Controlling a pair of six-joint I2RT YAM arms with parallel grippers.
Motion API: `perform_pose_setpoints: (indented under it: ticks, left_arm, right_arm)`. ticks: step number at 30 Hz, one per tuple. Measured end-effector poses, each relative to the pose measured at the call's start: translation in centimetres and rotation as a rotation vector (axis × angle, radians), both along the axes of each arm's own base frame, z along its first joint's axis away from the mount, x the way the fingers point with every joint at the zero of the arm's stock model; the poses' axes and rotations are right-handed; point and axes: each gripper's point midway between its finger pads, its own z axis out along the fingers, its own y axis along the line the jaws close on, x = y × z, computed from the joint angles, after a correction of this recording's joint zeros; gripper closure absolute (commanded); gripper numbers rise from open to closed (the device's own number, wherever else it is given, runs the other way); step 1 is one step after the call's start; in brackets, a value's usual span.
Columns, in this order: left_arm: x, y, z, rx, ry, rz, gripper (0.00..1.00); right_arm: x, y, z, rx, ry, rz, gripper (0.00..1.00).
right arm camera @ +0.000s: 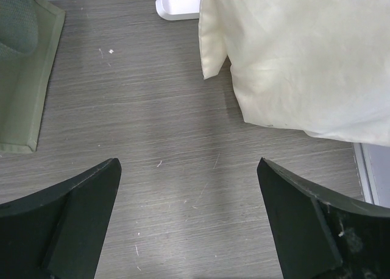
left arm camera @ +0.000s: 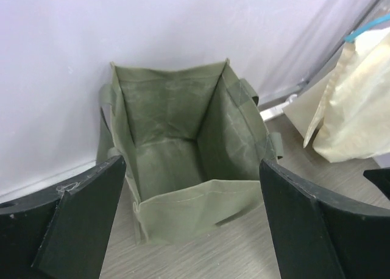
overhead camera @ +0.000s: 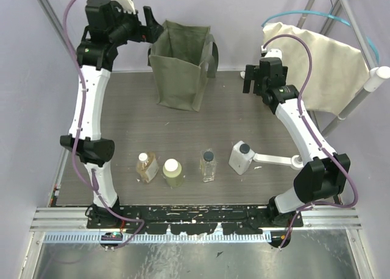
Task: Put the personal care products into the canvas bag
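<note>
Nothing placed yet: canvas bag (overhead camera: 181, 78) seen empty, four bottles (overhead camera: 208, 165) left on desk (overhead camera: 134, 120). Left tool (overhead camera: 155, 32), right tool (overhead camera: 245, 79) held apart, nothing gripped.

**Grey wood-grain table in a pale-walled corner**

The table top (overhead camera: 231, 108) is grey wood-grain laminate, and the right wrist view shows light scuffs on it. Plain pale lavender-white walls (overhead camera: 201, 2) close in the far and left sides. At the right, a metal tube frame (overhead camera: 359, 96) carries a cream cloth sack (overhead camera: 323, 66). A ribbed aluminium rail (overhead camera: 61, 218) edges the near side, with a dull metal sheet (overhead camera: 183, 261) below. The light is soft and even.
</note>
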Motion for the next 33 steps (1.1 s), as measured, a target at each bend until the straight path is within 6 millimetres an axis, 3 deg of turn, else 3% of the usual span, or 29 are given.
perform_pose_setpoints:
  ticks: [6,10,15,19,23,27,33]
  left_arm:
    - [3.6,-2.5,-6.8,-0.012,0.113,-0.052,0.02]
    - [5.7,-5.3,-10.9,-0.009,0.139,-0.105,0.02]
    - [7.5,-9.9,-13.8,-0.014,0.116,-0.185,0.02]
    - [8.6,-12.5,-16.4,-0.008,0.123,-0.206,0.02]
    - [9.7,-12.8,-19.5,0.016,0.163,-0.166,0.02]
    - [10.2,-12.3,-20.1,0.026,0.172,-0.132,0.02]
    - [8.5,-11.7,-21.8,0.078,0.245,-0.135,0.02]
  right_arm:
    - [0.0,0.0,-0.2,-0.002,0.007,-0.001,0.00]
    - [-0.1,-0.1,-0.6,-0.004,0.014,-0.003,0.00]
    - [-0.5,-0.2,-2.0,-0.009,0.042,-0.005,0.00]
    - [-0.8,-0.2,-2.9,-0.014,0.063,-0.006,0.00]
    - [-0.9,-0.3,-3.4,-0.019,0.074,-0.009,0.00]
    - [-1.0,-0.3,-3.5,-0.020,0.078,-0.008,0.00]
    - [-1.0,-0.2,-3.6,-0.017,0.078,-0.004,0.00]
